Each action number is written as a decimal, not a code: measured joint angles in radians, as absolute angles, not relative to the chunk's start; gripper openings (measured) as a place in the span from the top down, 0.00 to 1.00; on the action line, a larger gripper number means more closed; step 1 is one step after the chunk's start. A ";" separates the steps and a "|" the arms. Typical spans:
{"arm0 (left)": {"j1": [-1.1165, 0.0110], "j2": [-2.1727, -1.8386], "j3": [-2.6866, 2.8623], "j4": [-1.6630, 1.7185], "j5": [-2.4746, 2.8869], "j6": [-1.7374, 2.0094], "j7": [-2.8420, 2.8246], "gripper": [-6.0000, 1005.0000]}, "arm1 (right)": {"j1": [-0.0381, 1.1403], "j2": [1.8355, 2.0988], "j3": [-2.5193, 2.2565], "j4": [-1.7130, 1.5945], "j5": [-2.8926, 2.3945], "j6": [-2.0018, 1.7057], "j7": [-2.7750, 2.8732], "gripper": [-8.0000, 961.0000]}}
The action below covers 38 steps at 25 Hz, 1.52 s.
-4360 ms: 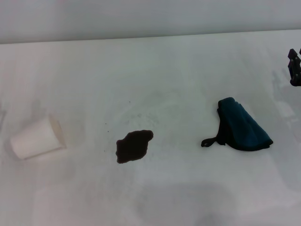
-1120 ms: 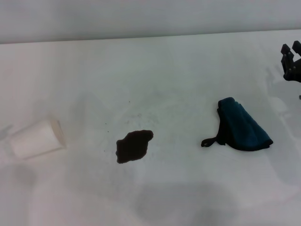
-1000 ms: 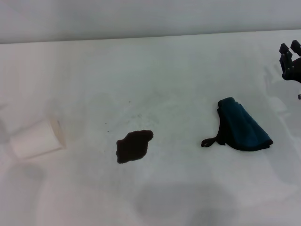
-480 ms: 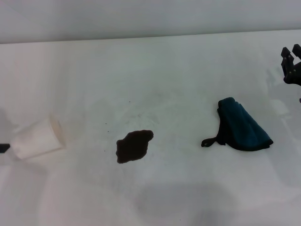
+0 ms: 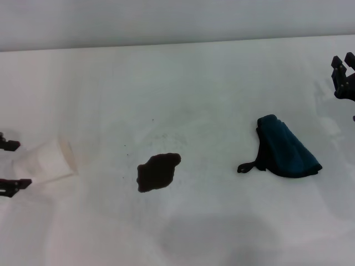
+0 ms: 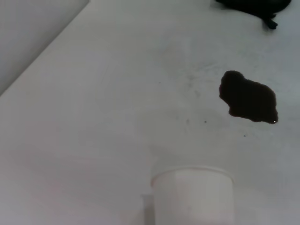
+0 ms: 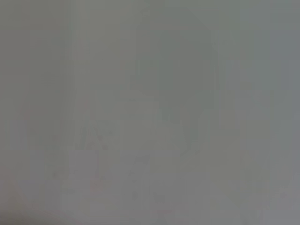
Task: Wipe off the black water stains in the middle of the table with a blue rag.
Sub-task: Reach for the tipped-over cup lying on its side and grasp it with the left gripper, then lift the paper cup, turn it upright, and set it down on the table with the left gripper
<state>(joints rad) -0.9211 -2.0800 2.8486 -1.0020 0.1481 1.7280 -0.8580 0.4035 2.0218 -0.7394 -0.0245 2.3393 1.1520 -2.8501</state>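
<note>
The black water stains (image 5: 158, 172) form one dark lobed blotch in the middle of the white table (image 5: 183, 88); the left wrist view shows the blotch (image 6: 247, 97) too. To its right lies the blue rag (image 5: 287, 147), bundled, with a black loop strap (image 5: 247, 166) trailing toward the stain. A dark edge of the rag (image 6: 253, 4) shows in the left wrist view. My right gripper (image 5: 343, 62) hovers open at the far right edge, beyond the rag and apart from it. My left gripper (image 5: 11, 165) is open at the left edge, its fingers on either side of a cup's closed end.
A white paper cup (image 5: 49, 160) lies on its side at the left, rim facing the stain; in the left wrist view the cup (image 6: 192, 194) is close. Tiny dark specks dot the table near the blotch. The right wrist view shows only plain grey.
My left gripper has come into view at the left edge, its fingers now beside the cup. The right gripper, rag and stain have stayed almost still.
</note>
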 joint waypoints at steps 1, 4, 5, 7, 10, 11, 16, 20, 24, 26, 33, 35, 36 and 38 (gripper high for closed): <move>-0.920 -2.080 2.849 -0.989 0.148 1.717 -0.857 0.15 | 0.403 2.022 -0.739 -0.024 2.339 1.152 -2.850 0.72; -0.919 -2.080 2.849 -0.964 0.149 1.687 -0.856 0.16 | 0.403 2.022 -0.739 -0.022 2.339 1.154 -2.850 0.72; -0.919 -2.080 2.849 -0.956 0.149 1.680 -0.856 0.16 | 0.403 2.022 -0.739 -0.019 2.339 1.155 -2.850 0.72; -0.918 -2.080 2.849 -0.946 0.148 1.662 -0.856 0.17 | 0.403 2.022 -0.739 -0.015 2.339 1.155 -2.850 0.72; -0.914 -2.080 2.847 -0.931 0.140 1.642 -0.856 0.18 | 0.403 2.022 -0.739 -0.015 2.339 1.155 -2.850 0.72; -0.912 -2.079 2.847 -0.919 0.136 1.636 -0.856 0.18 | 0.403 2.022 -0.739 -0.015 2.339 1.155 -2.850 0.72; -0.911 -2.079 2.847 -0.858 0.133 1.590 -0.856 0.19 | 0.404 2.022 -0.739 -0.015 2.339 1.156 -2.849 0.72; -0.906 -2.077 2.847 -0.788 0.140 1.548 -0.861 0.20 | 0.404 2.022 -0.739 -0.016 2.339 1.158 -2.849 0.72; -0.899 -2.078 2.847 -0.749 0.146 1.510 -0.865 0.21 | 0.396 2.022 -0.739 -0.016 2.339 1.161 -2.849 0.72; -0.893 -2.076 2.847 -0.729 0.144 1.493 -0.867 0.21 | 0.391 2.021 -0.739 -0.016 2.339 1.163 -2.848 0.72; -0.891 -2.075 2.847 -0.727 0.136 1.487 -0.867 0.23 | 0.389 2.020 -0.739 -0.016 2.339 1.163 -2.849 0.72; -0.892 -2.075 2.847 -0.727 0.134 1.486 -0.867 0.24 | 0.391 2.020 -0.739 -0.016 2.339 1.163 -2.848 0.72; -0.893 -2.075 2.847 -0.727 0.132 1.485 -0.867 0.24 | 0.392 2.020 -0.739 -0.016 2.339 1.163 -2.849 0.72; -0.892 -2.077 2.847 -0.725 0.112 1.485 -0.866 0.24 | 0.392 2.020 -0.739 -0.016 2.339 1.163 -2.848 0.72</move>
<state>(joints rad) -0.8920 -2.0770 2.8471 -0.7247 0.1118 1.4848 -0.8657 0.3924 2.0202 -0.7393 -0.0160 2.3393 1.1630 -2.8485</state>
